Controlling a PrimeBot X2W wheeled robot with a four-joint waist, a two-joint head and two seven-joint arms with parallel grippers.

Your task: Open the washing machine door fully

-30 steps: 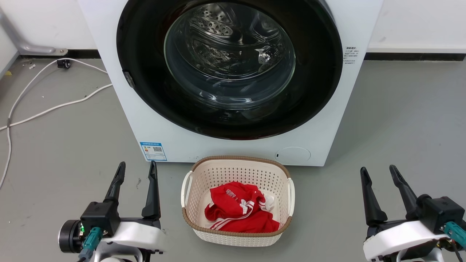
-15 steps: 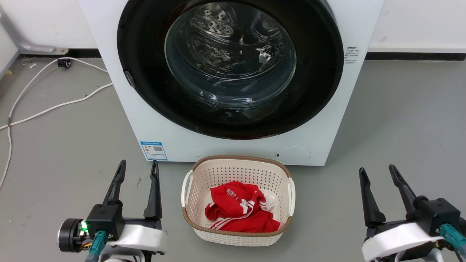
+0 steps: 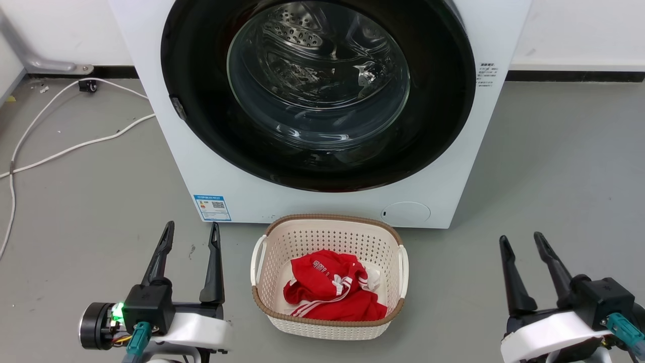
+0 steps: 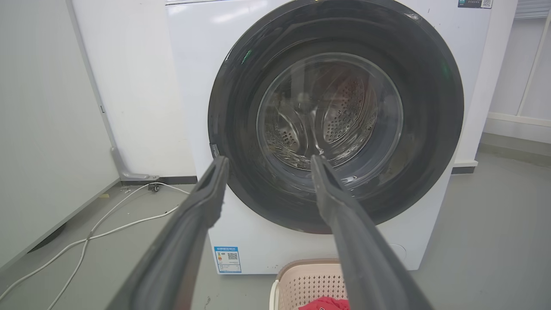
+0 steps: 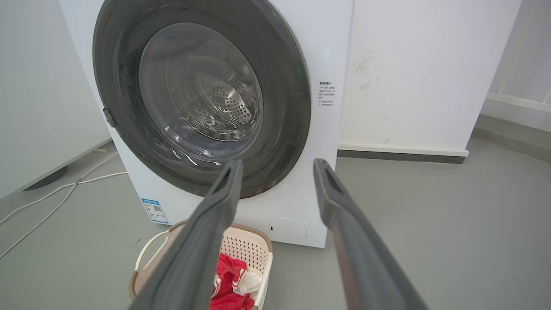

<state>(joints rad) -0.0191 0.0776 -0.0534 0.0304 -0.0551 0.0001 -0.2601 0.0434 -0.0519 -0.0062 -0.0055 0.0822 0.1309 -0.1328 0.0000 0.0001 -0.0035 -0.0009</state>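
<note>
Right now both sets of jaws are spread wide w/ nothing btwn them. L gripper sits low at the robot's left, its two dark fingers pointing up twd the machine, only bare floor seen in the gap; R gripper mirrors it at the robot's right, likewise released & empty. Neither touches anything; both hang well short of the machine. Btwn the two grippers, on the floor, stands a cream perforated basket w/ brown rim & white side handles, holding a crumpled red garment w/ white stripes. Basket sits just in front of the washing machine, a white front-loader; can't tell if they touch. The washing machine door, a big glossy black ring w/ a clear glass bowl at centre, lies shut flat against the machine's front, taking up nearly its full width. Thru the glass the perforated steel drum is visible. A small grey tab sits on the door's edge at the robot's left side. Below the door: blue label sticker at the front's lower left corner, round cap at lower right. Small printed text on the front, right of the door. White cable snakes over the grey floor left of the machine, twd the white wall behind.
</note>
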